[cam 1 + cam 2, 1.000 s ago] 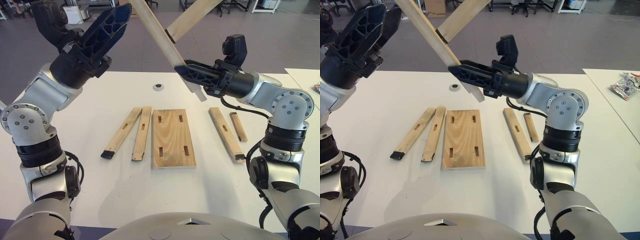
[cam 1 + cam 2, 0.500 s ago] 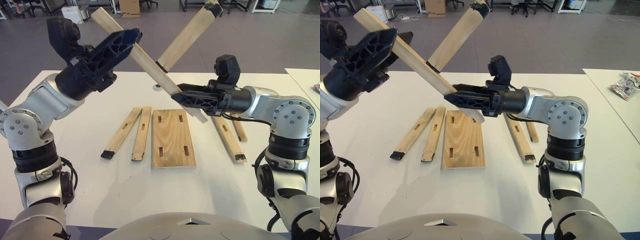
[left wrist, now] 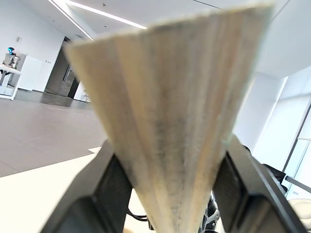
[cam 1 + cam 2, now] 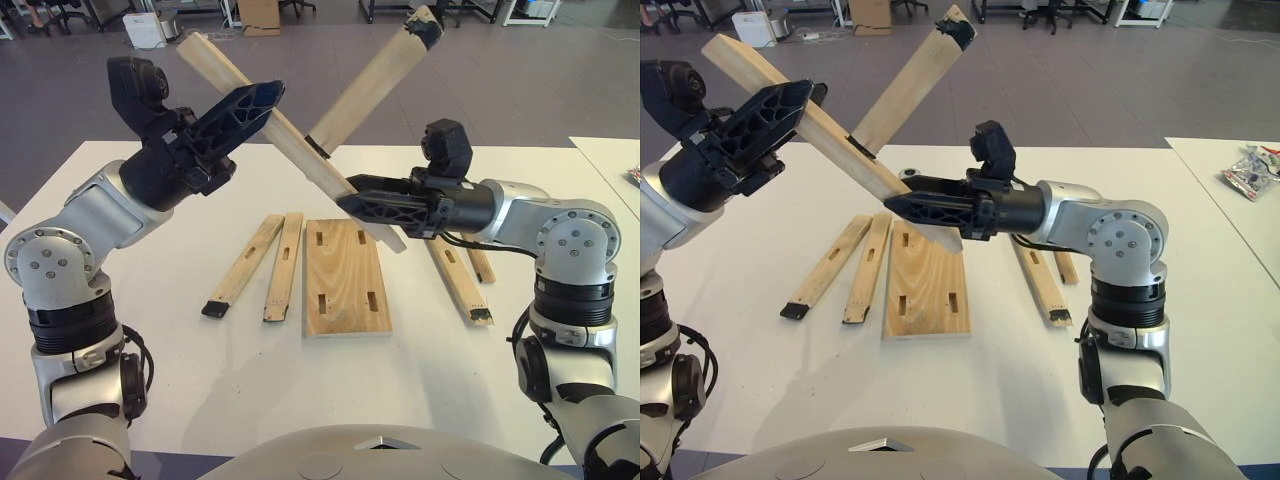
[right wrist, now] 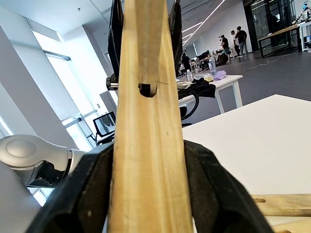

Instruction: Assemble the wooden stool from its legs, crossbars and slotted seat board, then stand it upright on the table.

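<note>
Long pale wooden leg (image 4: 290,138) held aloft
It is pinched high by the left gripper (image 4: 265,100), low by the right gripper (image 4: 350,200), sloping down toward the slotted seat board (image 4: 345,280).

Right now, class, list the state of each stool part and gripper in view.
left gripper: shut on long piece
right gripper: shut on long piece
long piece: aloft, tilted, black-tipped piece joined to it
seat board: flat on table, slots empty
loose pieces: flat, two each side of board
</note>
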Controlling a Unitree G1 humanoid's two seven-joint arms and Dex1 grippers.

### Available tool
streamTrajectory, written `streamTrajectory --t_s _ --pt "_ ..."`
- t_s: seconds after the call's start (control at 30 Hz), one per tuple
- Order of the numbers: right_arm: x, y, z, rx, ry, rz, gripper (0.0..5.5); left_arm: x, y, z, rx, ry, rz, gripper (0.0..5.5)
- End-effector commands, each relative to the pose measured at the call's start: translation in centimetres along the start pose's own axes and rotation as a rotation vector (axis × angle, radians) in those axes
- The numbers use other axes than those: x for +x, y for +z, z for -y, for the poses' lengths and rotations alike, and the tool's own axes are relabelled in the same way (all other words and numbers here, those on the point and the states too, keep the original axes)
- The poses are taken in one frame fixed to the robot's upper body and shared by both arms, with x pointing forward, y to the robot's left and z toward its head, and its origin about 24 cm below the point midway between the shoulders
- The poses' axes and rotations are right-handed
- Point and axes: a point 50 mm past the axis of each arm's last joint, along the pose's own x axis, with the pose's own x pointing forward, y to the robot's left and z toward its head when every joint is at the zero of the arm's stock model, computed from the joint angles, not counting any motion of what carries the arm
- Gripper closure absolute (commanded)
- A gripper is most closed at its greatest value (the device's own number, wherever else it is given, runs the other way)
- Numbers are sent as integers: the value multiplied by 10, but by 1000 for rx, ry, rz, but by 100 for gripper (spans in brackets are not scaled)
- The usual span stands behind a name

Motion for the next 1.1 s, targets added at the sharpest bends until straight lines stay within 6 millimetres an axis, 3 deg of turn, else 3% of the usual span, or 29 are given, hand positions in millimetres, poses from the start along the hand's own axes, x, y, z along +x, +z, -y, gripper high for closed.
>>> streamTrajectory --t_s 0.03,0.17,0.23,0.37,0.5,0.6,0.77,1.1 --pt "-20 -4 20 -4 -191 23 255 -21 -5 -21 133 208 -40 344" --pt "-54 -6 38 -73 -403 23 175 -43 -9 -33 335 372 -132 344" --pt "-67 -11 46 -73 -479 26 160 -50 -12 -35 416 417 -176 344" --pt "-90 -20 59 -61 -613 44 160 -56 -18 -29 565 350 -213 344" --pt "-105 -13 65 -92 -687 61 160 -60 -22 -19 599 212 -216 344" --pt "-110 -9 67 -103 -709 69 160 -63 -23 -10 579 94 -204 344" --pt "-109 -8 66 -109 -709 71 160 -70 -40 -4 501 -43 -324 344" --pt "-108 2 66 -138 -713 95 160 -66 -52 -7 480 -149 -440 344"
